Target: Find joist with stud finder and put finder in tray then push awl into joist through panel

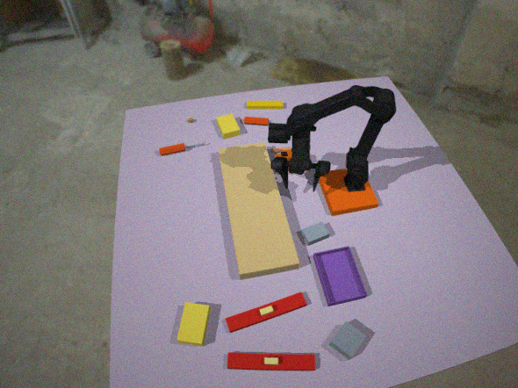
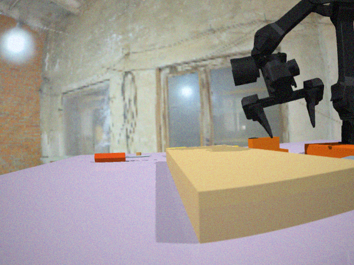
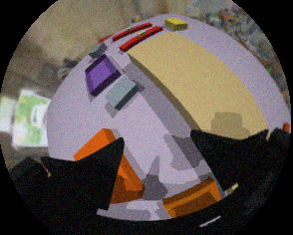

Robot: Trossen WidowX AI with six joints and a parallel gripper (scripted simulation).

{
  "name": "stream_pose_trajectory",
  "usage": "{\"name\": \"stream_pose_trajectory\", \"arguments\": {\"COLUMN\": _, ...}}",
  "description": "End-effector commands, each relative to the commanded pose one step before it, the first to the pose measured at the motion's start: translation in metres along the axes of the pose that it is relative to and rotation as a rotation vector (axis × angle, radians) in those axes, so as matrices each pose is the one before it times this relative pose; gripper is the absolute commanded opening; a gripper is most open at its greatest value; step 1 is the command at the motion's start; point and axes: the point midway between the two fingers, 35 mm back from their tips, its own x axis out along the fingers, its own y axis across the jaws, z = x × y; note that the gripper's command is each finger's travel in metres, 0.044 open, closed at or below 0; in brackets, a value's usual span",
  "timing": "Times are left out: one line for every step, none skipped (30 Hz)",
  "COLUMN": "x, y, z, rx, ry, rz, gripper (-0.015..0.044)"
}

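The stud finder, an orange block (image 1: 288,151) (image 2: 264,143) (image 3: 191,199) with a dark patch on top, sits beside the far part of the tan floor panel (image 1: 259,219) (image 2: 255,174) (image 3: 199,80). My gripper (image 1: 301,189) (image 2: 293,132) is open and empty, above the table between the panel and the arm's base, near the stud finder. One orange-red-handled tool (image 1: 172,149) (image 2: 110,157) with a thin shaft lies left of the panel; a similar handle (image 1: 256,120) lies behind it. I cannot tell which is the awl. The purple tray (image 1: 340,276) (image 3: 102,75) is empty. No hole shows in the panel.
A grey block (image 1: 316,233) (image 3: 122,94) lies between the orange base (image 1: 351,199) and the tray. Another grey block (image 1: 349,339) and two red levels (image 1: 285,303) (image 1: 250,361) lie at the front. Yellow blocks (image 1: 193,323) (image 1: 227,125) and a yellow bar (image 1: 264,104) lie farther out.
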Motion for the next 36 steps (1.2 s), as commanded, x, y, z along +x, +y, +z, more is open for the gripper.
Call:
{"name": "stream_pose_trajectory", "arguments": {"x": -0.03898, "y": -0.04311, "z": -0.05316, "rx": 0.4851, "ry": 0.08495, "rz": -0.28210, "gripper": 0.0440}}
{"name": "stream_pose_trajectory", "arguments": {"x": -0.00285, "y": -0.00779, "z": -0.00454, "rx": 0.0617, "ry": 0.00609, "rz": -0.03282, "gripper": 0.0440}}
{"name": "stream_pose_trajectory", "arguments": {"x": -0.00277, "y": -0.00802, "z": -0.00431, "rx": 0.0621, "ry": 0.00509, "rz": -0.03298, "gripper": 0.0440}}
{"name": "stream_pose_trajectory", "arguments": {"x": -0.00268, "y": -0.00826, "z": -0.00406, "rx": 0.0626, "ry": 0.00410, "rz": -0.03314, "gripper": 0.0440}}
{"name": "stream_pose_trajectory", "arguments": {"x": -0.00259, "y": -0.00847, "z": -0.00380, "rx": 0.0629, "ry": 0.00310, "rz": -0.03321, "gripper": 0.0440}}
{"name": "stream_pose_trajectory", "arguments": {"x": -0.00249, "y": -0.00861, "z": -0.00350, "rx": 0.0629, "ry": 0.00211, "rz": -0.03304, "gripper": 0.0440}}
{"name": "stream_pose_trajectory", "arguments": {"x": -0.00241, "y": -0.00885, "z": -0.00323, "rx": 0.0635, "ry": 0.00114, "rz": -0.03321, "gripper": 0.0440}}
{"name": "stream_pose_trajectory", "arguments": {"x": -0.00233, "y": -0.00907, "z": -0.00295, "rx": 0.0641, "ry": 0.00017, "rz": -0.03335, "gripper": 0.0440}}
{"name": "stream_pose_trajectory", "arguments": {"x": -0.00222, "y": -0.00920, "z": -0.00263, "rx": 0.0641, "ry": -0.00079, "rz": -0.03318, "gripper": 0.0440}}
{"name": "stream_pose_trajectory", "arguments": {"x": -0.00123, "y": -0.00556, "z": -0.00134, "rx": 0.0382, "ry": -0.00092, "rz": -0.01966, "gripper": 0.0440}}
{"name": "stream_pose_trajectory", "arguments": {"x": -0.00027, "y": -0.00129, "z": -0.00027, "rx": 0.0088, "ry": -0.00026, "rz": -0.00452, "gripper": 0.0440}}
{"name": "stream_pose_trajectory", "arguments": {"x": 0.00000, "y": 0.00000, "z": 0.00000, "rx": 0.0000, "ry": 0.00000, "rz": 0.00000, "gripper": 0.0440}}
{"name": "stream_pose_trajectory", "arguments": {"x": 0.00000, "y": 0.00000, "z": 0.00000, "rx": 0.0000, "ry": 0.00000, "rz": 0.00000, "gripper": 0.0440}}
{"name": "stream_pose_trajectory", "arguments": {"x": 0.00000, "y": 0.00000, "z": 0.00000, "rx": 0.0000, "ry": 0.00000, "rz": 0.00000, "gripper": 0.0440}}
{"name": "stream_pose_trajectory", "arguments": {"x": 0.00000, "y": 0.00000, "z": 0.00000, "rx": 0.0000, "ry": 0.00000, "rz": 0.00000, "gripper": 0.0440}}
{"name": "stream_pose_trajectory", "arguments": {"x": 0.00000, "y": 0.00000, "z": 0.00000, "rx": 0.0000, "ry": 0.00000, "rz": 0.00000, "gripper": 0.0440}}
{"name": "stream_pose_trajectory", "arguments": {"x": 0.00000, "y": 0.00000, "z": 0.00000, "rx": 0.0000, "ry": 0.00000, "rz": 0.00000, "gripper": 0.0440}}
{"name": "stream_pose_trajectory", "arguments": {"x": 0.00000, "y": 0.00000, "z": 0.00000, "rx": 0.0000, "ry": 0.00000, "rz": 0.00000, "gripper": 0.0440}}
{"name": "stream_pose_trajectory", "arguments": {"x": 0.00000, "y": 0.00000, "z": 0.00000, "rx": 0.0000, "ry": 0.00000, "rz": 0.00000, "gripper": 0.0440}}
{"name": "stream_pose_trajectory", "arguments": {"x": 0.00000, "y": 0.00000, "z": 0.00000, "rx": 0.0000, "ry": 0.00000, "rz": 0.00000, "gripper": 0.0440}}
{"name": "stream_pose_trajectory", "arguments": {"x": 0.00000, "y": 0.00000, "z": 0.00000, "rx": 0.0000, "ry": 0.00000, "rz": 0.00000, "gripper": 0.0440}}
{"name": "stream_pose_trajectory", "arguments": {"x": 0.00000, "y": 0.00000, "z": 0.00000, "rx": 0.0000, "ry": 0.00000, "rz": 0.00000, "gripper": 0.0440}}
{"name": "stream_pose_trajectory", "arguments": {"x": 0.00000, "y": 0.00000, "z": 0.00000, "rx": 0.0000, "ry": 0.00000, "rz": 0.00000, "gripper": 0.0440}}
{"name": "stream_pose_trajectory", "arguments": {"x": 0.00000, "y": 0.00000, "z": 0.00000, "rx": 0.0000, "ry": 0.00000, "rz": 0.00000, "gripper": 0.0440}}
{"name": "stream_pose_trajectory", "arguments": {"x": -0.00006, "y": -0.00007, "z": -0.00019, "rx": 0.0000, "ry": 0.00002, "rz": 0.00000, "gripper": 0.0440}}
{"name": "stream_pose_trajectory", "arguments": {"x": -0.00017, "y": -0.00022, "z": -0.00058, "rx": 0.0000, "ry": 0.00007, "rz": 0.00001, "gripper": 0.0440}}
{"name": "stream_pose_trajectory", "arguments": {"x": -0.00027, "y": -0.00036, "z": -0.00097, "rx": 0.0000, "ry": 0.00012, "rz": 0.00001, "gripper": 0.0440}}
{"name": "stream_pose_trajectory", "arguments": {"x": -0.00034, "y": -0.00044, "z": -0.00120, "rx": 0.0000, "ry": 0.00014, "rz": 0.00002, "gripper": 0.0440}}
{"name": "stream_pose_trajectory", "arguments": {"x": -0.00034, "y": -0.00044, "z": -0.00120, "rx": 0.0000, "ry": 0.00013, "rz": 0.00002, "gripper": 0.0440}}
{"name": "stream_pose_trajectory", "arguments": {"x": -0.00034, "y": -0.00043, "z": -0.00120, "rx": 0.0000, "ry": 0.00013, "rz": 0.00002, "gripper": 0.0440}}
{"name": "stream_pose_trajectory", "arguments": {"x": -0.00033, "y": -0.00042, "z": -0.00120, "rx": 0.0000, "ry": 0.00012, "rz": 0.00002, "gripper": 0.0440}}
{"name": "stream_pose_trajectory", "arguments": {"x": -0.00027, "y": -0.00033, "z": -0.00096, "rx": 0.0000, "ry": 0.00009, "rz": 0.00002, "gripper": 0.0440}}
{"name": "stream_pose_trajectory", "arguments": {"x": -0.00016, "y": -0.00020, "z": -0.00058, "rx": 0.0000, "ry": 0.00005, "rz": 0.00001, "gripper": 0.0440}}
{"name": "stream_pose_trajectory", "arguments": {"x": -0.00005, "y": -0.00006, "z": -0.00019, "rx": 0.0000, "ry": 0.00002, "rz": 0.00000, "gripper": 0.0440}}
{"name": "stream_pose_trajectory", "arguments": {"x": 0.00026, "y": -0.00002, "z": -0.00005, "rx": 0.0000, "ry": 0.00000, "rz": 0.00000, "gripper": 0.0440}}
{"name": "stream_pose_trajectory", "arguments": {"x": 0.00077, "y": -0.00006, "z": -0.00015, "rx": 0.0000, "ry": 0.00000, "rz": 0.00000, "gripper": 0.0440}}
